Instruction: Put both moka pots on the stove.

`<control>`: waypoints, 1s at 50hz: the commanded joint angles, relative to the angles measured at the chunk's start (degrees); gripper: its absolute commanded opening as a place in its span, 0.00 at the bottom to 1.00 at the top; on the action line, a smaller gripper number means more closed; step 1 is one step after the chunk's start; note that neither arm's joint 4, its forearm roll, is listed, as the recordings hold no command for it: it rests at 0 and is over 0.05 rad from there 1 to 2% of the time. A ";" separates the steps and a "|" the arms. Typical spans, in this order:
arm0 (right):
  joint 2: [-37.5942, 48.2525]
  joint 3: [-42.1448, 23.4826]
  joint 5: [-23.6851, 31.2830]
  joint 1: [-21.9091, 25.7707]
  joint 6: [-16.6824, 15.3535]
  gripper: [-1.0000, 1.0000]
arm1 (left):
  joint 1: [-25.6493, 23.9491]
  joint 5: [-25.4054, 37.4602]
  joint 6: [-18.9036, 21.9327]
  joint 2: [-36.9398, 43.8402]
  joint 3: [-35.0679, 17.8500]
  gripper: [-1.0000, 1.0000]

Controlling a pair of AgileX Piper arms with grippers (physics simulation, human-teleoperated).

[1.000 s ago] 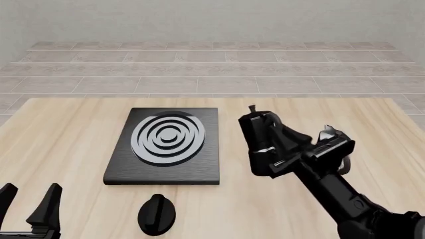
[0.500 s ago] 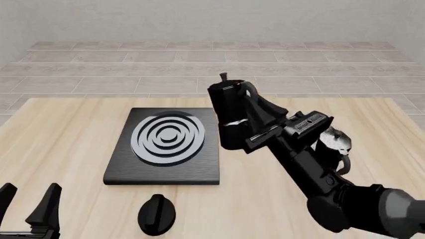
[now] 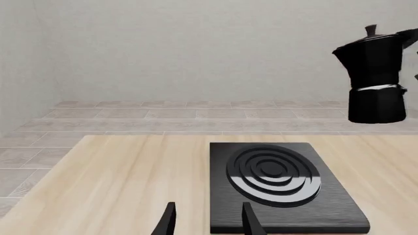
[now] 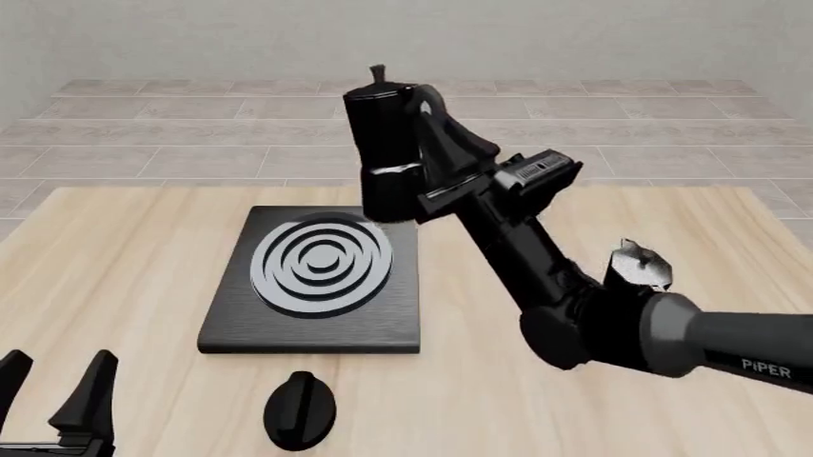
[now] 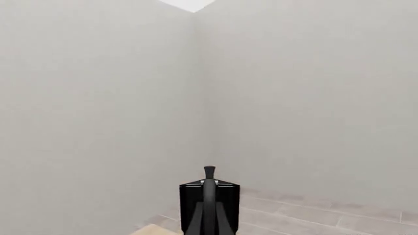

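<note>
One black moka pot [image 4: 385, 152] hangs in the air, upright, over the far right corner of the stove [image 4: 318, 328]. My right gripper [image 4: 445, 167] is shut on its handle side. The left wrist view shows this pot [image 3: 375, 78] well above the stove [image 3: 326, 215]; in the right wrist view the pot [image 5: 191, 205] sits low and centred. The second moka pot [image 4: 639, 265] stands on the table to the right, only its silver lid showing behind my right arm. My left gripper [image 4: 57, 386] rests open at the near left edge, its fingers [image 3: 168, 223] holding nothing.
A flat black oval knob [image 4: 300, 409] lies on the table in front of the stove. The wooden table [image 4: 128, 257] ends at a tiled floor and grey wall beyond. My right arm stretches diagonally across the table's right half.
My right gripper has carried the moka pot up and to the left, from beside the stove's right edge to above its far right corner. The left gripper has stayed put.
</note>
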 commanded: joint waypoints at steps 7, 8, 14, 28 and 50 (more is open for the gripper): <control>15.42 -14.79 -0.53 2.65 1.41 0.00 | 0.00 0.30 -0.01 -0.02 -0.27 1.00; 15.90 -15.50 -0.53 2.91 1.00 0.00 | 0.00 0.26 -0.01 -0.02 -0.24 1.00; 18.66 -18.40 -0.53 4.65 1.77 0.00 | 0.00 -0.06 0.01 0.04 0.02 1.00; 24.08 -23.98 -0.53 7.24 4.03 0.00 | 0.00 -0.22 0.00 0.07 0.15 1.00; 35.92 -37.28 -0.53 5.77 5.86 0.00 | 0.00 -0.07 0.01 0.01 0.05 1.00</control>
